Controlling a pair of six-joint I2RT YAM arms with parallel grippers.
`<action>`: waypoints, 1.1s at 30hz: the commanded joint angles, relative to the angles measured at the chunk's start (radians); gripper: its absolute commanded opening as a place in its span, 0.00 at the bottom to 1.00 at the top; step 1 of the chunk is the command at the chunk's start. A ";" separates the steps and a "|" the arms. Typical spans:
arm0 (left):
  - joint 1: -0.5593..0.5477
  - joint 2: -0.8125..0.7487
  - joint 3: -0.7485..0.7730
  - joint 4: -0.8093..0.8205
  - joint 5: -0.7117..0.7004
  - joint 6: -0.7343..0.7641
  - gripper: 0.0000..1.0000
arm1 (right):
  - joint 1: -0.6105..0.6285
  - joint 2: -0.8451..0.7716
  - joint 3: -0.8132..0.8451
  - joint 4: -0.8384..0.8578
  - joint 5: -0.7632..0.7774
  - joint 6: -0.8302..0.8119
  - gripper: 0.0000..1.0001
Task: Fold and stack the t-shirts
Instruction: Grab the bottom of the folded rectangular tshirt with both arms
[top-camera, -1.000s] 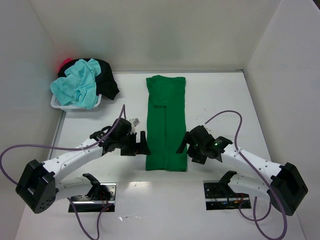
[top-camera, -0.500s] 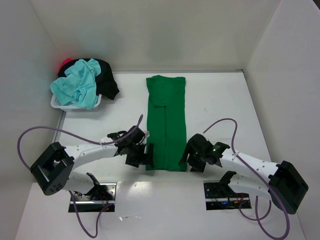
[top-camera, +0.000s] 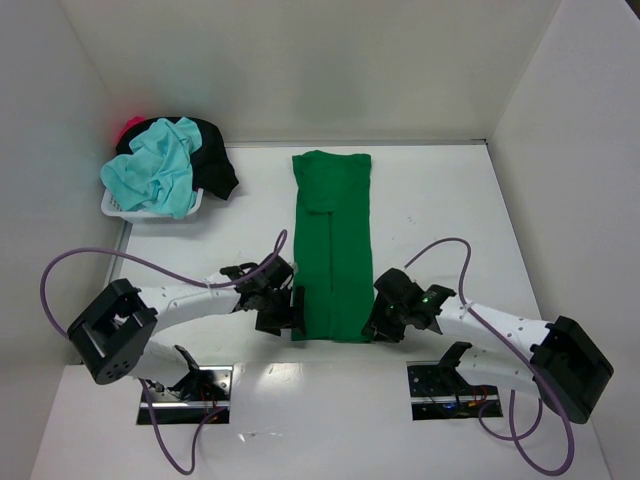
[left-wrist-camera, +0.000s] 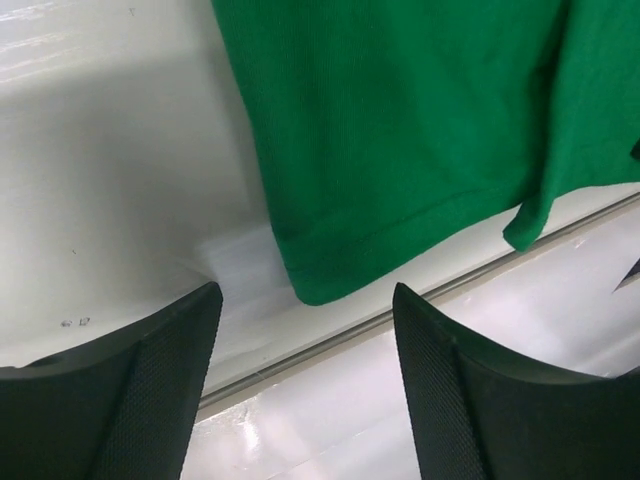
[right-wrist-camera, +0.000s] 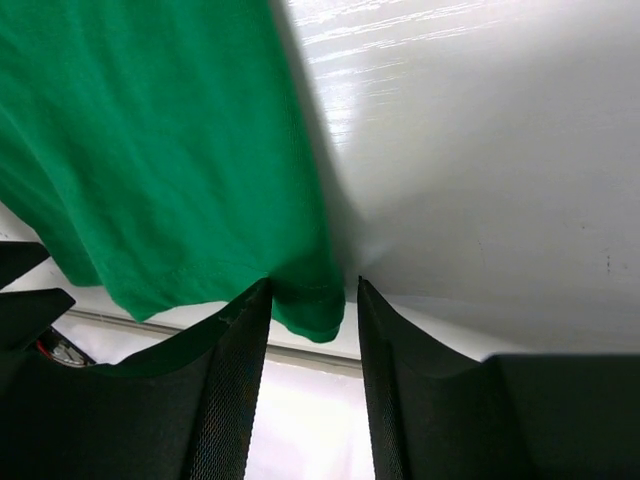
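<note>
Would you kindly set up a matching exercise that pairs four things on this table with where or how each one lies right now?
Column one:
1. green t-shirt
2. turquoise t-shirt
3. black t-shirt
4. white basket

Column two:
a. stands in the far left corner, holding crumpled shirts
b. lies flat in the middle, folded into a long strip
c. crumpled on top of the pile
d. spills over the right side of the pile, partly beneath another shirt

Pairs: 1-b, 2-c, 3-d, 4-a
</note>
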 joint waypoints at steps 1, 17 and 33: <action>-0.003 0.008 0.015 0.018 -0.019 -0.044 0.76 | 0.012 0.013 -0.006 0.048 0.008 0.006 0.45; -0.003 0.086 0.009 0.032 -0.017 -0.054 0.55 | 0.012 0.022 -0.016 0.048 0.029 -0.005 0.34; -0.040 0.086 0.037 0.023 -0.045 -0.054 0.00 | 0.012 -0.022 -0.016 0.039 0.047 -0.005 0.00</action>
